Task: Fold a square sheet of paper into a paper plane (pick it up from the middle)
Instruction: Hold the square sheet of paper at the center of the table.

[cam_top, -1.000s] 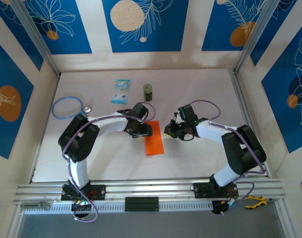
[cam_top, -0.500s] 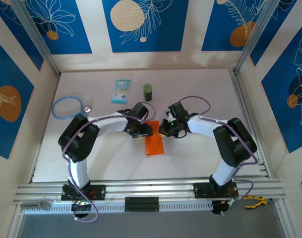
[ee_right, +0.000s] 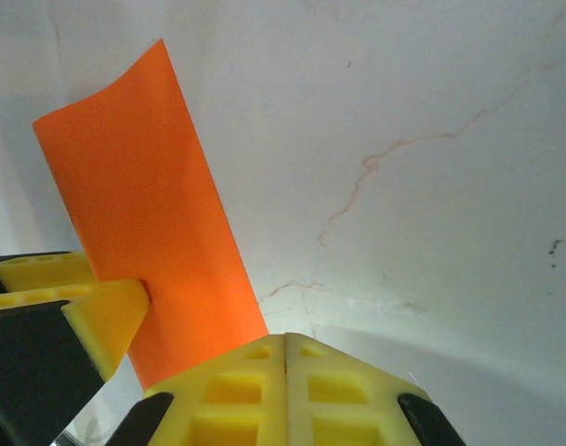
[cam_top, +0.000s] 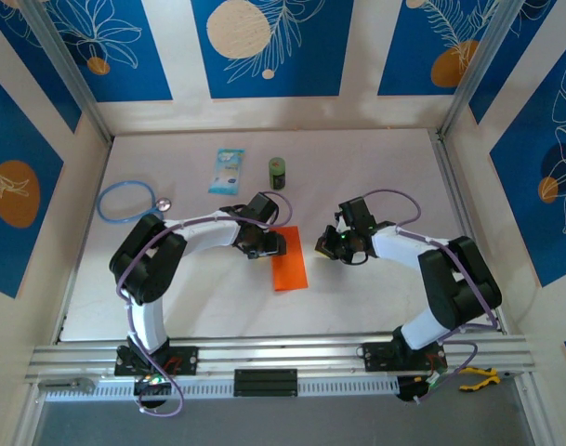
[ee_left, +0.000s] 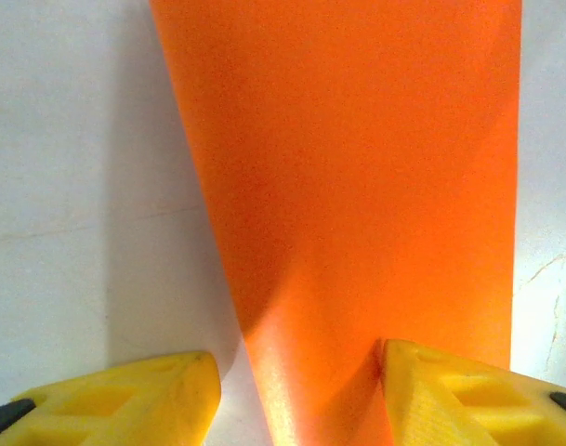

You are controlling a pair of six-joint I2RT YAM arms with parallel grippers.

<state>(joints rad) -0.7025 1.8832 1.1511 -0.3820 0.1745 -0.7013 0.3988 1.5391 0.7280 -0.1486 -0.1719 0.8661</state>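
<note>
**Item 1: orange paper** (cam_top: 289,263) (ee_left: 357,186) (ee_right: 143,214). Folded into a long, narrow strip, plain and unmarked, lying on the white counter (cam_top: 385,177). It sits between the two sets of jaws. One long edge is in the gap of the left jaws, partway along, and paper shows on both sides of them. Seen from the right wrist, the end farthest from the right jaws curls up off the counter.

**Item 2: left jaws.** Standing apart, low over the counter. The two yellow fingers (ee_left: 125,395) straddle one long edge of the strip. One finger is on the paper and the other has bare counter showing beside it. No clamp on the paper can be made out.

**Item 3: right jaws.** Pressed together, fingers (ee_right: 236,381) meeting along a closed seam with nothing between them. The strip lies just beside their tip, towards the left jaws.

**Item 4: sundries.** A light-blue packet (cam_top: 228,171) and a green can (cam_top: 278,172) lie beyond the left jaws, well apart from the paper. A blue cable ring (cam_top: 125,200) lies far out on the left jaws' outer side.
</note>
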